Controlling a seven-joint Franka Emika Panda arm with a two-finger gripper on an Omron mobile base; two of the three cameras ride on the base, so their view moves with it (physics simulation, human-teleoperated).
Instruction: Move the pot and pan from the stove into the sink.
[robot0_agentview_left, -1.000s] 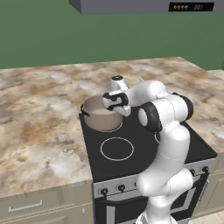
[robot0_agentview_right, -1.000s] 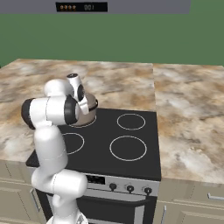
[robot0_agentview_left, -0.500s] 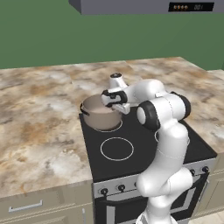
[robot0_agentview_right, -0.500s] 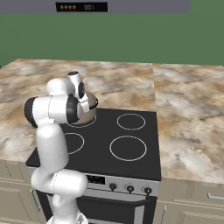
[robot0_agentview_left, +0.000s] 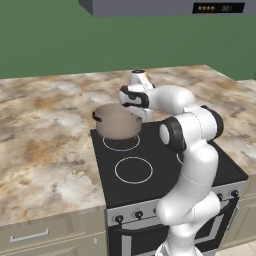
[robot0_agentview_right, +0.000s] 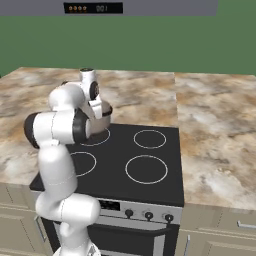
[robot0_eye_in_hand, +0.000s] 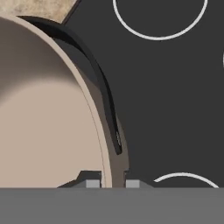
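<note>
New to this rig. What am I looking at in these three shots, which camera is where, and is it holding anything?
It is a rendered kitchen with a white robot arm on a base that can drive. Two shots come from cameras on the base, behind the arm to its left and right, looking down over the stove and the marble counter. The third comes from a camera on the hand, looking along the tool.

Above the stove's rear left burner is the pot, brownish-grey outside, beige inside. In the hand view the two fingertips straddle the pot's rim, one inside and one outside, beside a dark side handle. They look closed on the rim, and the pot is slightly raised off the glass.
</note>
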